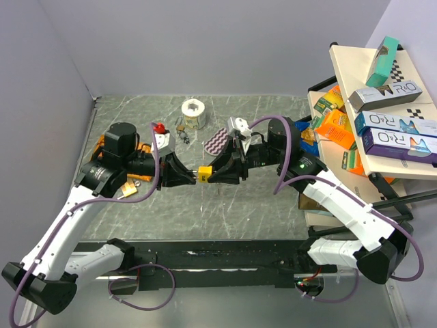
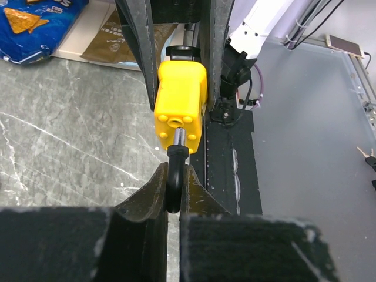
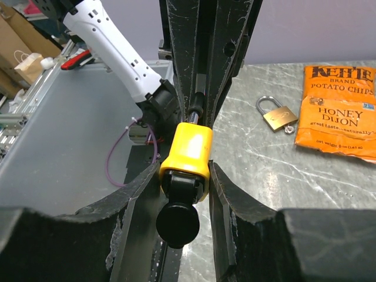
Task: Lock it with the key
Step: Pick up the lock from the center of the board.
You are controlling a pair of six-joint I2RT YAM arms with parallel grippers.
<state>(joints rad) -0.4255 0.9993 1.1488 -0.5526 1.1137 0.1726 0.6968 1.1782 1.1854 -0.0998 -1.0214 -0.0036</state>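
L end effector (image 2: 174, 187) clamps padlock (image 2: 181, 100) shackle; R end effector (image 3: 187, 176) on body.

From above, the yellow padlock (image 1: 204, 173) shows as a small block between the left gripper (image 1: 193, 175) and right gripper (image 1: 214, 175). Its shackle (image 2: 174, 183) vanishes between the left fingers (image 2: 144, 198); the key's black head is hidden by the right gripper.

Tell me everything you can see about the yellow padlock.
The padlock has a boxy yellow body, plastic by its look, and a dark shackle with a bare metal leg entering the body. A black round-headed key sticks out of the opposite end. It is held level, seemingly off the table: the left gripper pinches the shackle, and the right gripper clamps the body's key end.
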